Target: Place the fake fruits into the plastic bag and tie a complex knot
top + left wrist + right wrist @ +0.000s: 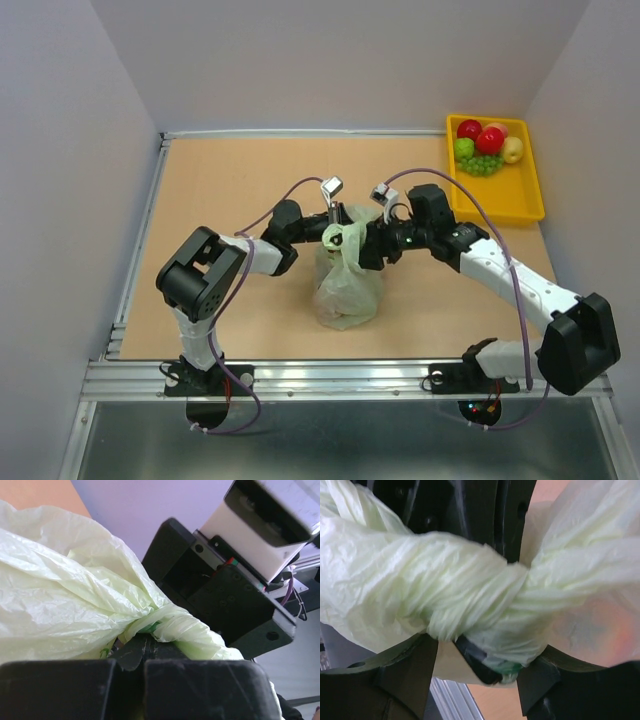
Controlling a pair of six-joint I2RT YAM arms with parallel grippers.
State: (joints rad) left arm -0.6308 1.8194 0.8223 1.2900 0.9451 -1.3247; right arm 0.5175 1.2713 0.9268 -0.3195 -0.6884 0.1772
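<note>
Basically both arms reach inward and meet over the plastic bag (347, 290), which stands mid-counter (230, 180) with its top twisted. Left gripper (142, 652) is pinched tight on the twisted neck; right gripper (472, 676) is partly open around it. Fake fruits (485, 145) sit in the yellow tray (530, 195), far right.

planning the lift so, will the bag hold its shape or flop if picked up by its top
Likely floppy: the bag is thin crinkled film and slumped. It would probably hang from the twisted neck. Perhaps light, though something orange shows faintly inside.
</note>
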